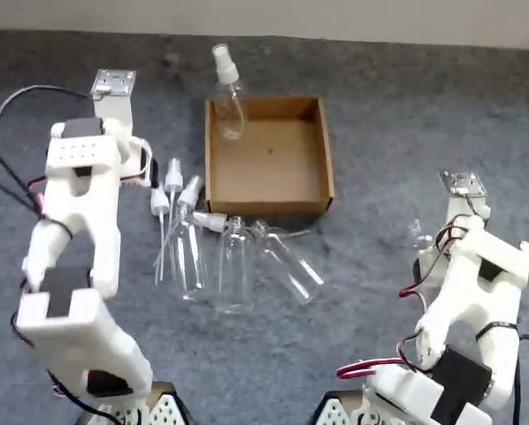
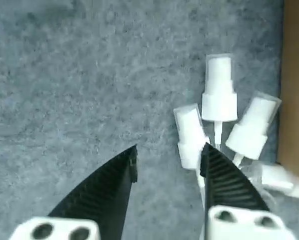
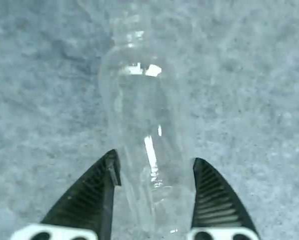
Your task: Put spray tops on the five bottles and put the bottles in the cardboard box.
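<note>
The work surface is a grey, fuzzy mat [image 1: 406, 106]. The left gripper [image 2: 170, 149] has black, ridged, tapered fingers, which are spread wide over bare mat. Four white plastic spray tops [image 2: 219, 90] lie just beside one finger, near the wall of the brown cardboard box [image 2: 295, 75]. The right gripper [image 3: 155, 159] is closed on a clear cylindrical bottle [image 3: 142, 100] between its fingers. Three more clear bottles [image 1: 233, 266] lie beside the box. A capped bottle [image 1: 228, 102] rests in its far corner.
</note>
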You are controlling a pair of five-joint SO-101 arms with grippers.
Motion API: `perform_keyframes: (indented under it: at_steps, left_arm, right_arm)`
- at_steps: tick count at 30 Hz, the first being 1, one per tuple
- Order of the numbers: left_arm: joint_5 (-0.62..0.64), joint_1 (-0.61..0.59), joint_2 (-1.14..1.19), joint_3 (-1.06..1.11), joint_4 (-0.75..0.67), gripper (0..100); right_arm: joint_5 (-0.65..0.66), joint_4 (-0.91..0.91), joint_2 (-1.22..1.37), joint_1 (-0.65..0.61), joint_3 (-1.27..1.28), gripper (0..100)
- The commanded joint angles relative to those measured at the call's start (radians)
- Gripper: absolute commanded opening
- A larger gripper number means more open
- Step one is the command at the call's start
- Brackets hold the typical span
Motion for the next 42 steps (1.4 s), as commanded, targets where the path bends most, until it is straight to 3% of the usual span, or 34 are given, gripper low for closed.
perform_keyframes:
  at_steps: [1,17,20,28,33,38,42]
  left_arm:
    - [0.011,0.047,0.073,-0.122,-0.006,18]
    - [0.002,0.027,0.274,-0.148,0.000,11]
    - [-0.063,0.015,0.271,-0.170,0.063,1]
    - [-0.198,0.004,0.120,-0.165,0.264,0]
    - [-0.210,0.010,-0.136,0.021,0.282,0]
    - [-0.209,0.010,-0.406,0.360,0.147,0]
    - [-0.203,0.021,-0.544,0.570,0.037,0]
  right_arm:
    - [-0.018,-0.019,-0.001,0.013,-0.027,7.1]
    - [-0.014,0.021,-0.005,0.013,-0.028,7.4]
    - [-0.014,0.076,-0.005,0.015,-0.036,7.4]
    - [-0.020,0.087,-0.007,0.012,-0.038,21.4]
    - [-0.029,0.101,-0.007,-0.013,-0.065,23.1]
    - [-0.086,0.176,-0.007,-0.079,-0.154,23.4]
    - [-0.106,0.226,0.004,-0.148,-0.222,29.8]
